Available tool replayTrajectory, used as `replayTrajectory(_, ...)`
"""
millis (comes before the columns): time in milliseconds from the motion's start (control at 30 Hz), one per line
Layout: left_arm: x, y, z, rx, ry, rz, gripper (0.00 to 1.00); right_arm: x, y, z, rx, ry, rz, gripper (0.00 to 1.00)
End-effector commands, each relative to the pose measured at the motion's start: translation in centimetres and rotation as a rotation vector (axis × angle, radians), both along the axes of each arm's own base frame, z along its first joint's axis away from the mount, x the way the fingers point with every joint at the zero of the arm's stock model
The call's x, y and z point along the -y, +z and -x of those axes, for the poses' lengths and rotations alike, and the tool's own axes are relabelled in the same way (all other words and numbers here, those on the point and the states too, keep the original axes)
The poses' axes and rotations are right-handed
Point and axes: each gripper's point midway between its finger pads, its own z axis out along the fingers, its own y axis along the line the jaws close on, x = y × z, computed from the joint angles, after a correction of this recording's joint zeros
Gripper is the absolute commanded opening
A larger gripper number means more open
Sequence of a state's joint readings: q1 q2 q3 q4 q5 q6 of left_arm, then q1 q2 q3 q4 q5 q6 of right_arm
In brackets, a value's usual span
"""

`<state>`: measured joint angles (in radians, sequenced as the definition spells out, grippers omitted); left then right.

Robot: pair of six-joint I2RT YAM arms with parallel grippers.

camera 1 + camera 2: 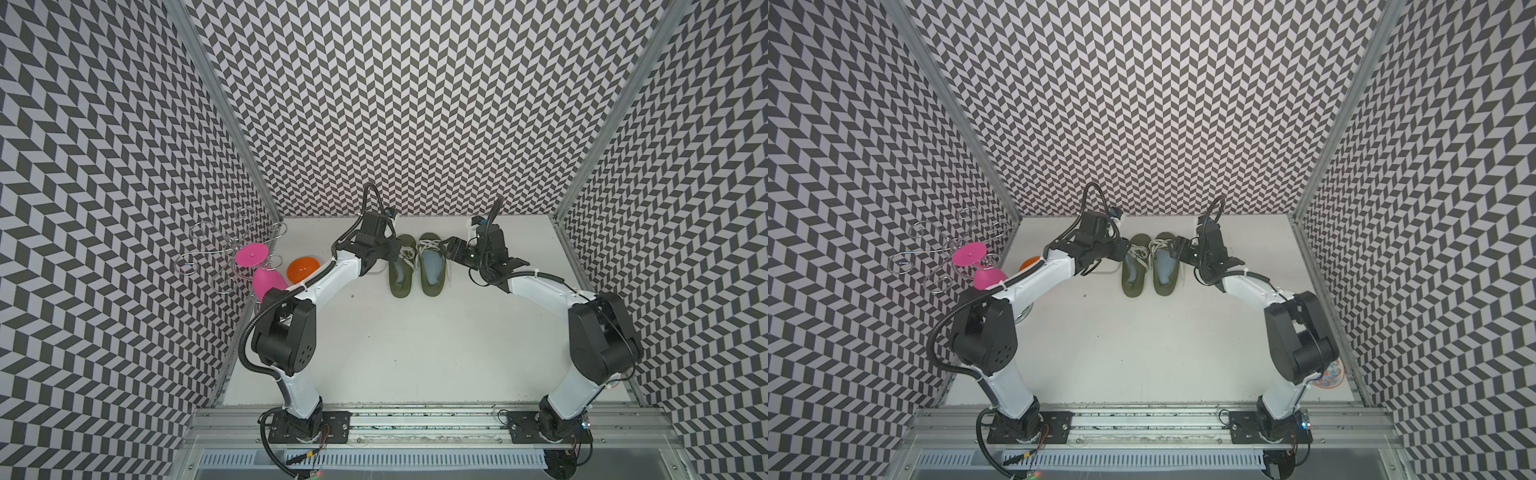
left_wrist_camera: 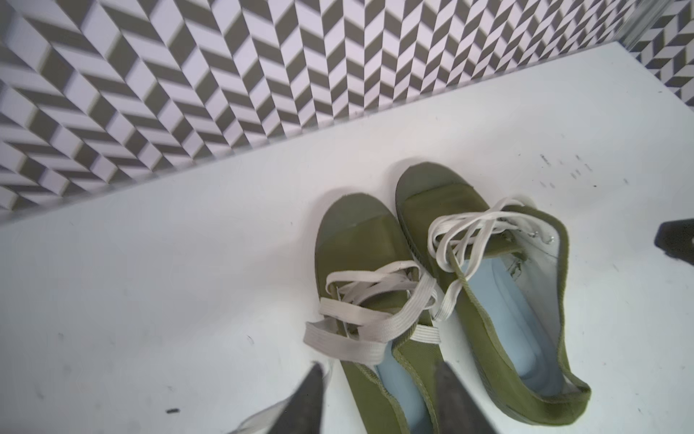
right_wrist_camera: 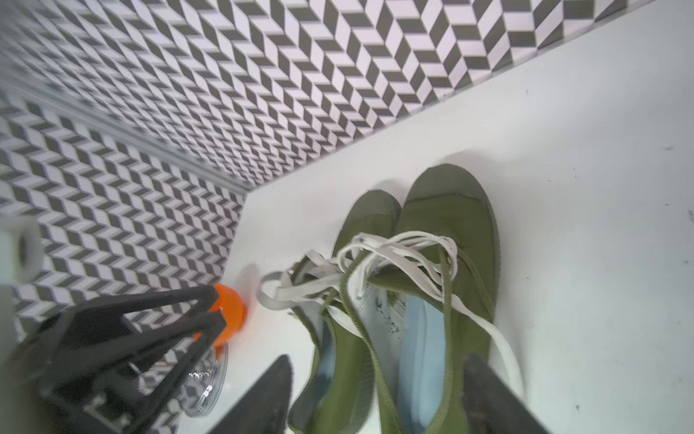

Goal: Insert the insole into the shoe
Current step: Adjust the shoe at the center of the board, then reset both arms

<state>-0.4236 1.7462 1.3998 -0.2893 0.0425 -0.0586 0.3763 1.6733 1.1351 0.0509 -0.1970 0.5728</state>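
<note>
the left pincer (image 2: 379, 375) is released, jaws apart over the opening of one green shoe (image 2: 360, 244), gripping nothing. the right pincer (image 3: 377, 360) is released too, jaws spread wide above the pair. the second shoe (image 2: 443, 203) lies side by side with the first, toes toward the back wall. a pale blue insole (image 2: 533, 330) lies inside each. both rest on the white bench (image 1: 415, 353), with an orange bowl (image 1: 302, 269) near the left arm.
</note>
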Motion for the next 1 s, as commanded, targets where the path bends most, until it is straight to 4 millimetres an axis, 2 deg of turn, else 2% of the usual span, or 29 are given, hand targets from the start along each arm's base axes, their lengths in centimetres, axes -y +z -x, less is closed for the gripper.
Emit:
replayTrajectory(0,-1.6,2.6,0.1,0.123,0.057,0.016,0.99,3.5,0.7,0.1,0.124,-0.037,0.197,1.0)
replayTrajectory(100,-4.8,4.2,0.3,0.261,0.17,0.019,0.99,7.8,1.7,0.2,0.25,-0.152,0.327,1.0)
replayTrajectory(167,-7.0,4.7,0.6,0.316,0.202,0.038,0.99,9.9,2.9,0.9,0.352,-0.193,0.357,1.0)
replayTrajectory(267,-10.6,3.7,0.6,0.3,0.24,0.047,0.98,13.0,3.9,1.9,0.442,-0.272,0.394,1.0)
replayTrajectory(433,-15.2,1.3,2.8,0.343,0.277,0.056,0.97,15.6,3.0,2.9,0.446,-0.343,0.457,1.0)
replayTrajectory(567,-17.9,-0.8,4.4,0.411,0.279,0.016,0.99,16.3,1.9,3.0,0.431,-0.355,0.461,1.0)
replayTrajectory(767,-19.3,-4.5,4.0,0.413,0.321,0.002,0.99,17.5,-0.1,2.7,0.407,-0.378,0.434,1.0)
replayTrajectory(867,-19.9,-6.0,4.6,0.427,0.355,0.005,0.99,20.1,-0.7,3.6,0.406,-0.476,0.468,1.0)
replayTrajectory(967,-20.2,-5.8,5.1,0.477,0.36,0.001,1.0,22.5,-1.8,4.8,0.403,-0.52,0.416,1.0)
